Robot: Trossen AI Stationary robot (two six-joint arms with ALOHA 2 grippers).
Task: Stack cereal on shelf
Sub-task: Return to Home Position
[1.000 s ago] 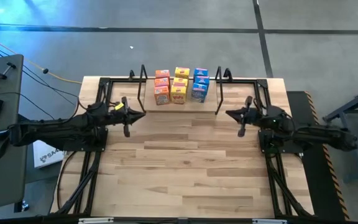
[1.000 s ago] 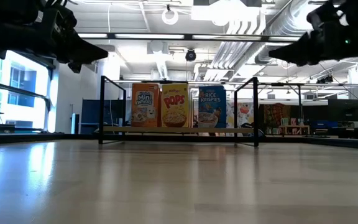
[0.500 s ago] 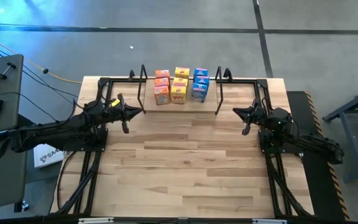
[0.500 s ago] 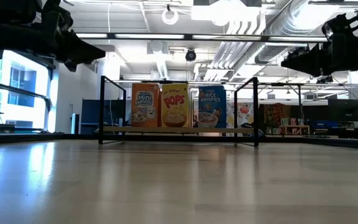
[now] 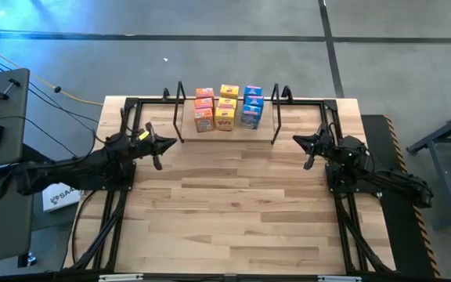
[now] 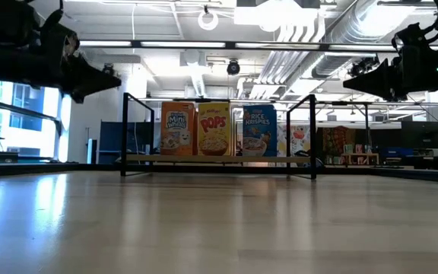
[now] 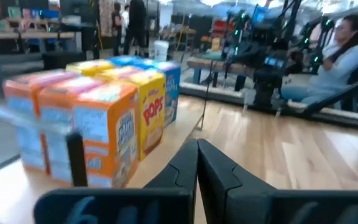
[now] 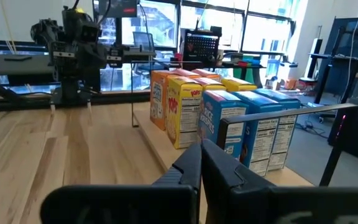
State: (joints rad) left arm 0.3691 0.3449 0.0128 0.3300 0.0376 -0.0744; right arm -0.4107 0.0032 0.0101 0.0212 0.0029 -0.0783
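Cereal (image 5: pixel 227 108) sits on the shelf (image 6: pixel 219 159) at the far edge of the worktop (image 5: pixel 233 204), in three rows: orange, yellow, blue; my left claw (image 7: pixel 197 144) hangs just off the shelf's left end, clenched on nothing; right claw (image 8: pixel 201 144) mirrors it at the right end, also clenched, empty.

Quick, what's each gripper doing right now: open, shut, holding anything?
Left gripper: fingers shut, holding nothing.
Right gripper: fingers shut, holding nothing.
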